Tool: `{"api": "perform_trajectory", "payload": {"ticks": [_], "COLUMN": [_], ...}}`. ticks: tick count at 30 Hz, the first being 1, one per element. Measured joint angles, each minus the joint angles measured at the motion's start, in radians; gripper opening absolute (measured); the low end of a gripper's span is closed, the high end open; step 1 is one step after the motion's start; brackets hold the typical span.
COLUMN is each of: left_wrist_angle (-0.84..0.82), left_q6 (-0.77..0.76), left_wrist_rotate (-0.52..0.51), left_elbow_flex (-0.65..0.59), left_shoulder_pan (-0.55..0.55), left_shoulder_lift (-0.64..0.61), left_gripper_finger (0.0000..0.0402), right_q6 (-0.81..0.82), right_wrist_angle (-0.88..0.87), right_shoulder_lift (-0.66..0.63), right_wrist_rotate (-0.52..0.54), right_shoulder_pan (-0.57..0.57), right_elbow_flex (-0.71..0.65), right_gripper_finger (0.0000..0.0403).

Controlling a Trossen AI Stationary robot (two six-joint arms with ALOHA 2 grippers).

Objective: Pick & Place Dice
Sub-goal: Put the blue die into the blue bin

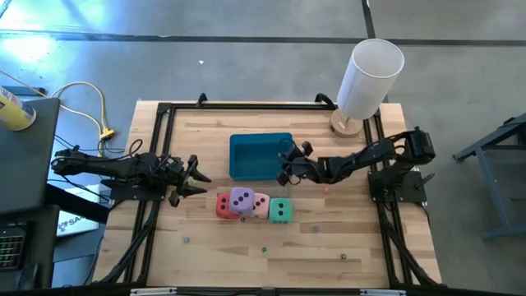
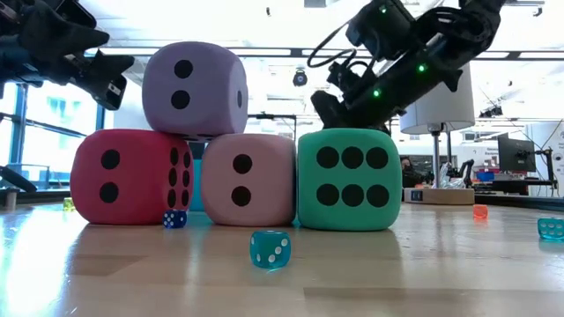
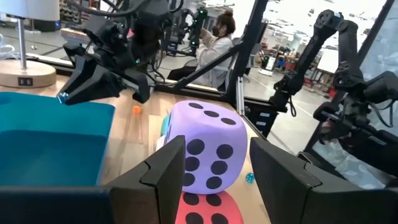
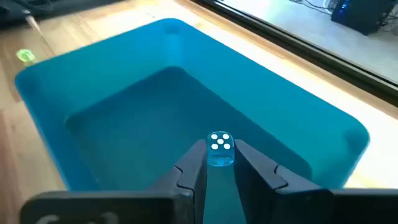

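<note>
Dice [image 1: 242,198] are sitting clustered at frame centre just below the tray [image 1: 246,140], lying right of the open, empty left gripper [image 1: 196,179] facing them, while the right gripper [image 1: 286,168] is pinching a small die [image 4: 219,144] over the tray.

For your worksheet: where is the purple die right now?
In the high view the purple die sits mid-table, stacked on the red die and pink die, near the left gripper.

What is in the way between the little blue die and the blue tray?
Nothing visible. The right pincer holds the small blue die right above the bare floor of the blue tray.
</note>
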Motion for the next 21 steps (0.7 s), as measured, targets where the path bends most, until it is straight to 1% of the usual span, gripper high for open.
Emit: {"api": "perform_trajectory", "payload": {"ticks": [6,10,17,19,21], "left_wrist_angle": [-0.001,-0.001,-0.002,-0.002,-0.002], "left_q6": [-0.002,-0.013,-0.021,-0.021,-0.021], "left_wrist_rotate": [0.003,0.003,0.003,0.003,0.002], "left_elbow_flex": [0.000,0.000,0.000,0.000,0.000], "left_shoulder_pan": [0.000,0.000,0.000,0.000,0.000], "left_shoulder_lift": [0.000,0.000,0.000,0.000,0.000], "left_gripper_finger": [0.0175,0.0175,0.0175,0.0175,0.0175], "right_q6": [-0.014,0.017,0.021,0.021,0.021], "right_wrist_angle": [-0.005,-0.005,-0.005,-0.005,-0.005], "right_shoulder_lift": [0.000,0.000,0.000,0.000,0.000], "right_wrist_rotate": [-0.005,-0.022,-0.035,-0.046,-0.049], "right_shoulder_pan": [0.002,0.001,0.001,0.001,0.001], "right_elbow_flex": [0.000,0.000,0.000,0.000,0.000], "right_gripper_finger": [0.0068,0.0068,0.0069,0.0076,0.0093]}}
